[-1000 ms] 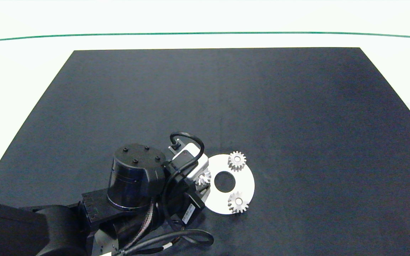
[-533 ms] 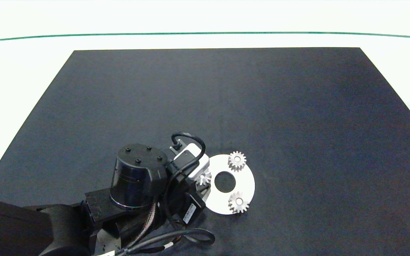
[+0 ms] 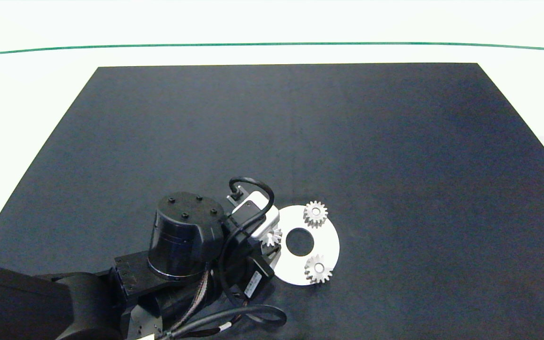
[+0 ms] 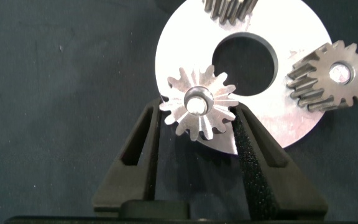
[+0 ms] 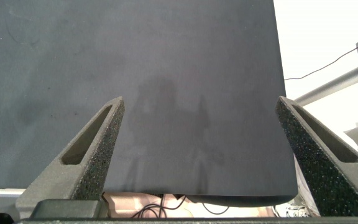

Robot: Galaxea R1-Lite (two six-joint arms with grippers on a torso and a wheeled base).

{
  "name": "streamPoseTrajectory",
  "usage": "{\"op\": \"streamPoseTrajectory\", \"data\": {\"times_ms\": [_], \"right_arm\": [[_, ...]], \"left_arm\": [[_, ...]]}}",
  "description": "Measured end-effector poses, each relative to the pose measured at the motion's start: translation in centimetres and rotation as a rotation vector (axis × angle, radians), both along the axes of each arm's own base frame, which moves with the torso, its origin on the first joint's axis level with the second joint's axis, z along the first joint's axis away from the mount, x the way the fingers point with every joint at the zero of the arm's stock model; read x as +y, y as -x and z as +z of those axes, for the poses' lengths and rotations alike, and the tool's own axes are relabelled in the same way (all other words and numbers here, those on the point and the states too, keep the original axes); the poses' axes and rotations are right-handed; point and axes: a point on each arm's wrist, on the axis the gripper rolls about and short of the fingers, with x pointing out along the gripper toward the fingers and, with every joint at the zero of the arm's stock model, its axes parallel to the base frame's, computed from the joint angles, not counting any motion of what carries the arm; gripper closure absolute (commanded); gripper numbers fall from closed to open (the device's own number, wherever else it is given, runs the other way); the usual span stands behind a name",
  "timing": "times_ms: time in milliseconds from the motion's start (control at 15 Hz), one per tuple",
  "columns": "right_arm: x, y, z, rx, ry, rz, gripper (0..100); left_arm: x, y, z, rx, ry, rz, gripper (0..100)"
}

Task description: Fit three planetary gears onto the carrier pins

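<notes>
black mat (image 3: 395,141) covers the table, and the left arm's wrist housing (image 3: 187,241) hides the disc's near-left edge in the head view. white disc (image 3: 326,238) carries two gears (image 3: 315,213) (image 3: 318,269) sitting on their pins, 3rd gear (image 4: 199,110) is on its pin w/ the pin tip showing in the bore. left gripper (image 4: 194,134) fingers sit narrowly apart, flanking that gear at its teeth; right gripper (image 5: 201,143) gapes wide over bare mat, holding nothing, well off from the disc.
</notes>
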Motion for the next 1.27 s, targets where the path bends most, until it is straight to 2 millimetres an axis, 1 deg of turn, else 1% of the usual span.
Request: {"op": "streamPoseTrajectory", "data": {"times_ms": [333, 533, 600, 733, 933, 1133, 1267], "right_arm": [[0.0, 0.0, 0.0, 0.001, 0.000, -0.004, 0], [0.2, 0.1, 0.6, -0.007, 0.017, -0.024, 0], [0.3, 0.1, 0.9, -0.013, 0.026, -0.038, 0], [0.5, 0.1, 1.5, -0.013, 0.056, -0.066, 0], [1.3, -0.2, 2.6, 0.001, 0.086, -0.153, 0], [1.8, -0.7, 3.5, -0.003, 0.091, -0.228, 0], [2.2, -0.7, 3.7, 0.003, 0.092, -0.286, 0]], "left_arm": [[0.1, 0.0, -0.1, 0.002, -0.003, 0.003, 0], [0.4, -0.2, 0.7, -0.025, 0.024, 0.021, 0], [1.0, -0.2, 1.1, -0.035, 0.034, 0.035, 0], [2.9, -0.1, 2.1, -0.054, 0.047, 0.082, 0], [7.1, 1.1, 3.5, -0.081, 0.056, 0.194, 0], [11.8, 3.0, 4.5, -0.105, 0.063, 0.333, 0], [14.7, 4.9, 5.2, -0.119, 0.065, 0.428, 0]]}}
